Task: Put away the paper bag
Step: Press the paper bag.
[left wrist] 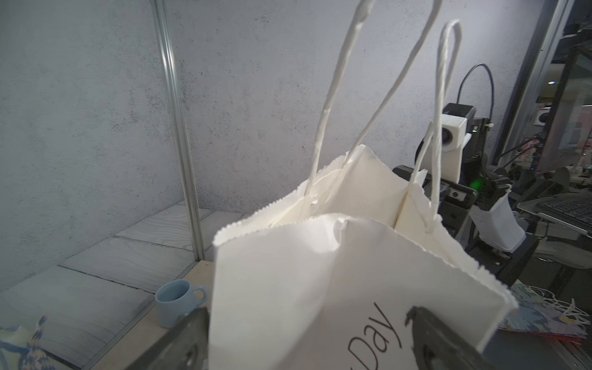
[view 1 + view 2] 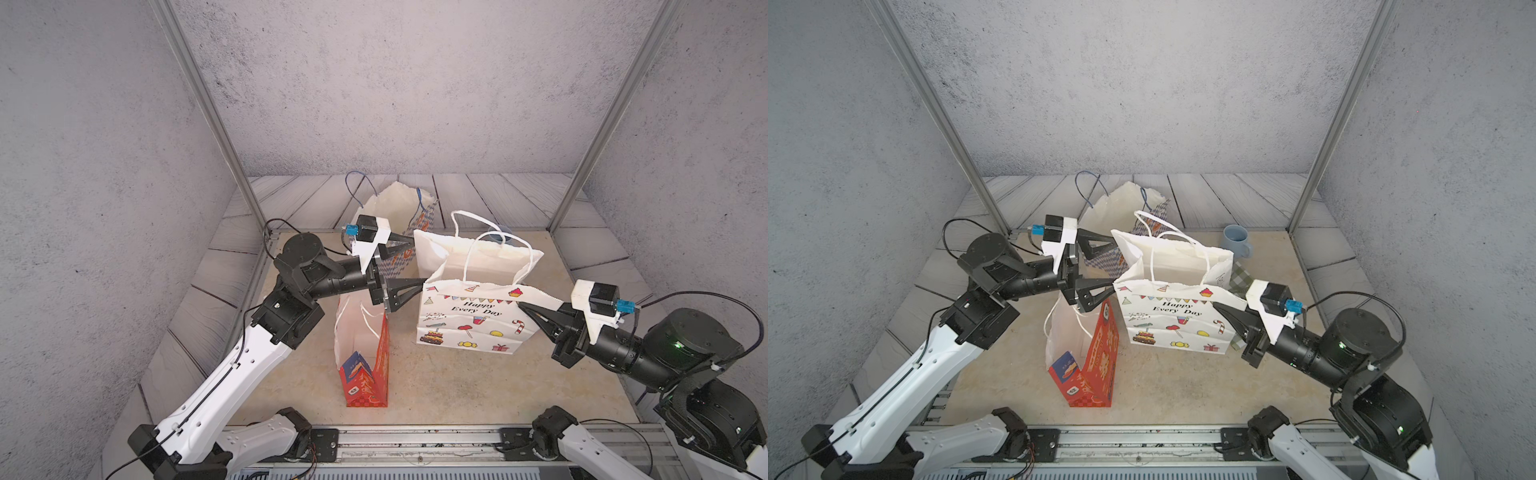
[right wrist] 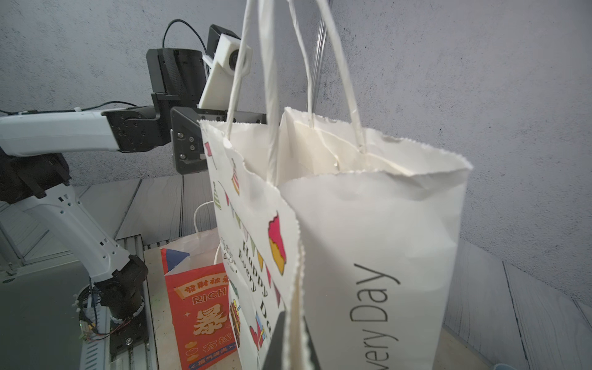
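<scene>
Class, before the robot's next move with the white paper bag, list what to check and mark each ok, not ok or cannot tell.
1. Right tool shut on white bag edge: ok.
2. Left tool gripping bag: not ok, jaws open astride its side.
3. Bag upright, mouth open: ok.
4. Bag empty: cannot tell.
5. Red bag clear of it: not ok, stands close beside.
</scene>
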`<state>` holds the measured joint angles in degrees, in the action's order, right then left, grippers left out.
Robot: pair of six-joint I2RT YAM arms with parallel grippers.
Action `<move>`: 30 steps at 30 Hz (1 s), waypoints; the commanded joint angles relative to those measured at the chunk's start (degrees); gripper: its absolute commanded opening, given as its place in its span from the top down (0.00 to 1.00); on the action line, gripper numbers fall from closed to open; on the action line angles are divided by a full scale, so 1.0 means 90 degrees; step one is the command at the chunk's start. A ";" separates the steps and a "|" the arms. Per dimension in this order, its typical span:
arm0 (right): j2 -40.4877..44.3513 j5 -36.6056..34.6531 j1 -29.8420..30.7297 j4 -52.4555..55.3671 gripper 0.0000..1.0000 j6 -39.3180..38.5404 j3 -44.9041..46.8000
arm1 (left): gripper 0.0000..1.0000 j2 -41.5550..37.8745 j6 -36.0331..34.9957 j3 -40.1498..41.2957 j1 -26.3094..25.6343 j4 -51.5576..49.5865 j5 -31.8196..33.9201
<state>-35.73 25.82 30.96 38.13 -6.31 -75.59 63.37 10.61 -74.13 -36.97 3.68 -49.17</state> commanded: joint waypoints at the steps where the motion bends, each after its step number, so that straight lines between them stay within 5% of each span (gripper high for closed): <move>1: 0.0053 0.0109 0.0016 -0.0035 0.99 -0.0100 -0.0145 | 0.01 0.0073 0.0207 -0.0025 0.0025 0.0352 -0.1068; 20: 0.0047 0.0021 0.0017 0.0226 0.99 -0.0283 -0.0393 | 0.01 0.0156 0.0122 0.0004 0.0085 0.0306 -0.2679; 30: -0.0149 0.0094 0.0012 -0.0305 0.99 -0.0034 -0.0152 | 0.00 0.0201 -0.0340 0.0012 0.0009 0.0141 -0.1583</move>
<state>-36.07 26.04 30.96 39.18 -7.94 -77.76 65.04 10.52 -73.80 -36.69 5.61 -67.90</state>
